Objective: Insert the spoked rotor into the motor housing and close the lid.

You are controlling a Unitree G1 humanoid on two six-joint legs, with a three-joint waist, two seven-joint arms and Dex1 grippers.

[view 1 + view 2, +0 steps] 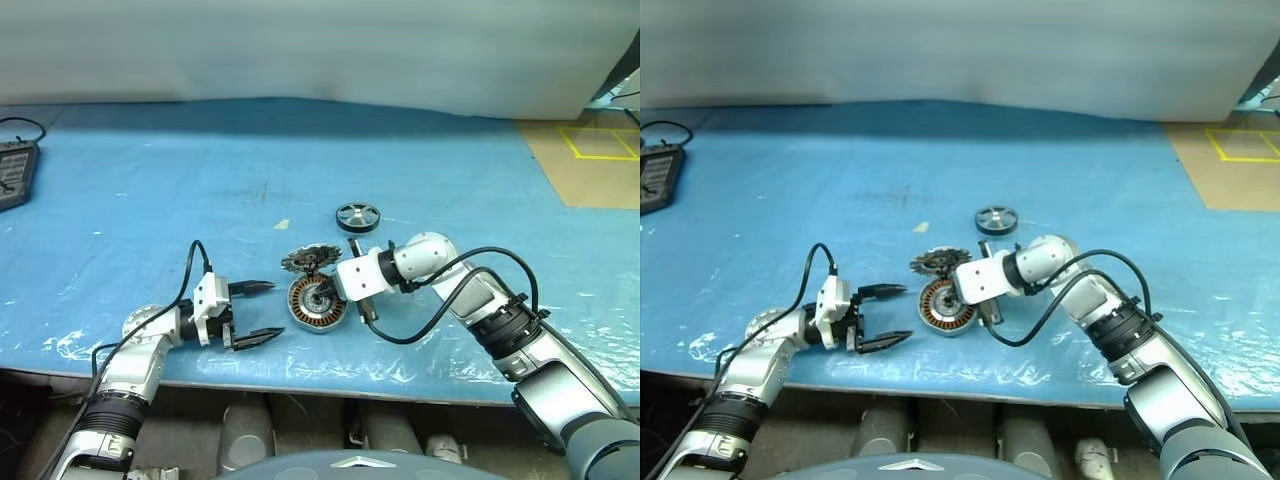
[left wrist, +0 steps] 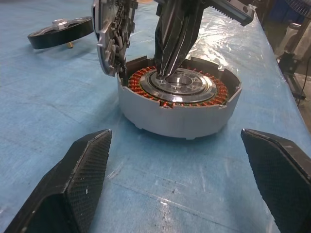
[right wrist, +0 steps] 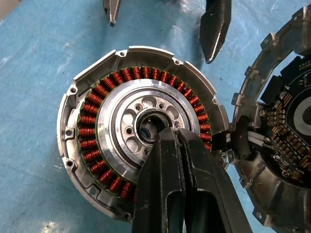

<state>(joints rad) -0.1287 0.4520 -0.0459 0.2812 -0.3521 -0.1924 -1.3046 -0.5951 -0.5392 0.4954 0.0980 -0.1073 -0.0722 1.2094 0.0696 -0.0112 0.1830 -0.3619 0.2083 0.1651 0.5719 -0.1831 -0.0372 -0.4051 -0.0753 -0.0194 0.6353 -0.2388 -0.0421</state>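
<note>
The motor housing [image 1: 312,303] lies on the blue table cover with its copper windings [image 3: 95,121] and central hub showing. Its lid [image 1: 309,260] stands tilted open at the housing's far edge, joined to it, with a circuit board on its inner face [image 3: 291,121]. The spoked rotor [image 1: 357,216] lies flat farther back and to the right, apart from both grippers. My right gripper [image 3: 167,138] is shut, its tips resting at the hole of the housing's hub. My left gripper [image 1: 257,312] stands open just left of the housing, pointing at it, with nothing between its fingers [image 2: 82,170].
A dark device with a cable [image 1: 12,170] lies at the far left of the table. A brown area with yellow tape [image 1: 598,145] lies to the far right. The table's front edge [image 1: 330,385] runs close below the housing.
</note>
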